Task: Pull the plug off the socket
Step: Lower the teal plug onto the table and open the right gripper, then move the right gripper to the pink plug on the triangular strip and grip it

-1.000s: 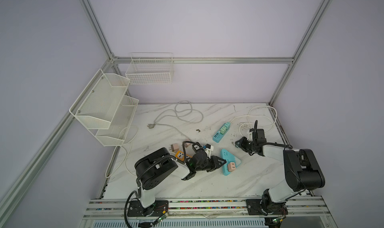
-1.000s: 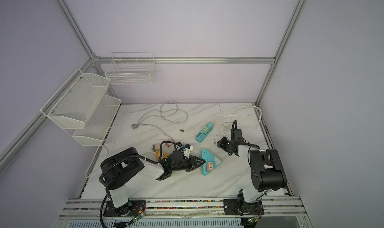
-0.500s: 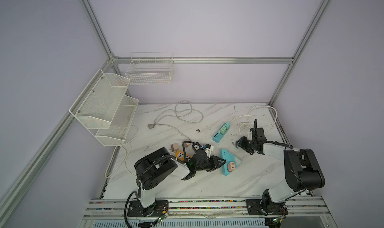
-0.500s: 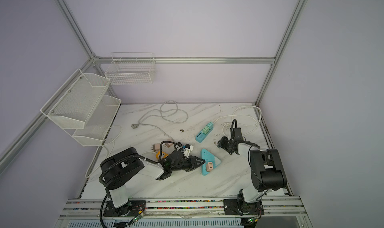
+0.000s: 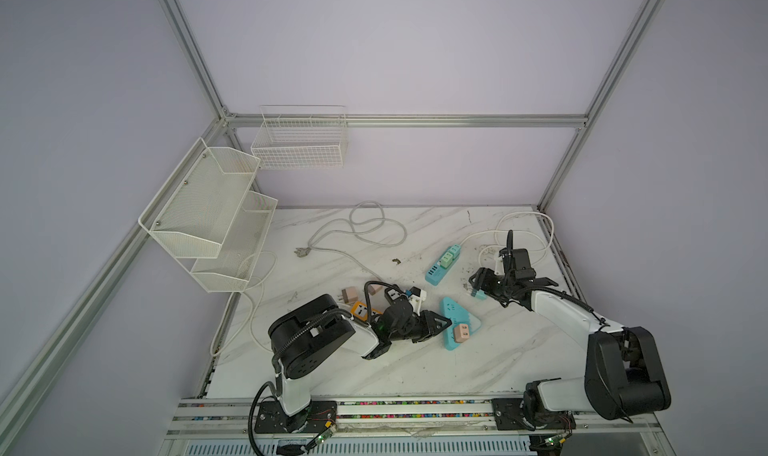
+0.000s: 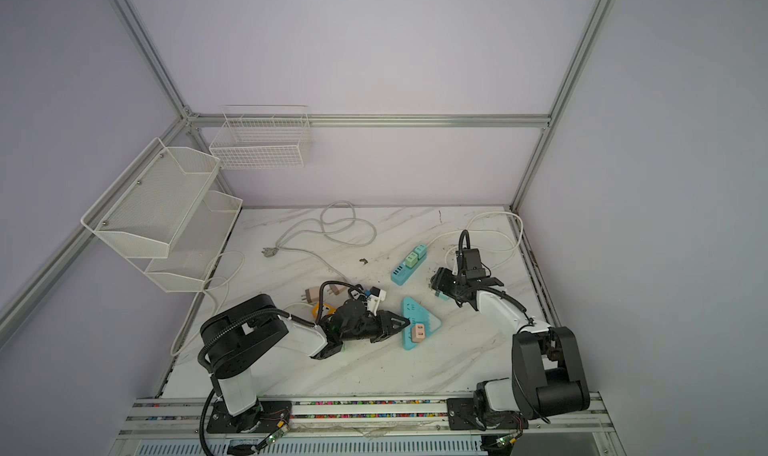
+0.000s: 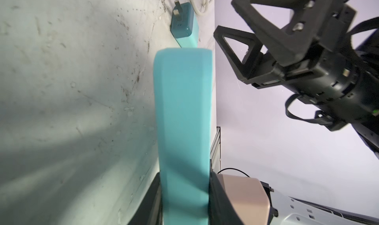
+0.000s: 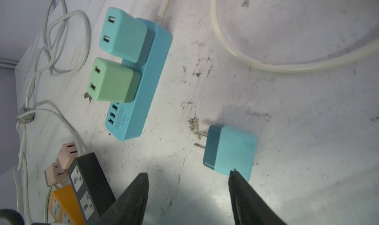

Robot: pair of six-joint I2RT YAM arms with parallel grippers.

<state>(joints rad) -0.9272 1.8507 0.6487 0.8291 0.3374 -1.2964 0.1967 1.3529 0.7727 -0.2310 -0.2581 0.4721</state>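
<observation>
Left pincer (image 5: 445, 323) clamped tight, right pincer (image 8: 188, 175) spread wide, both low.

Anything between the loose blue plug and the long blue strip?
No, only bare, stained table between plug and strip, clear in the right wrist view.
</observation>
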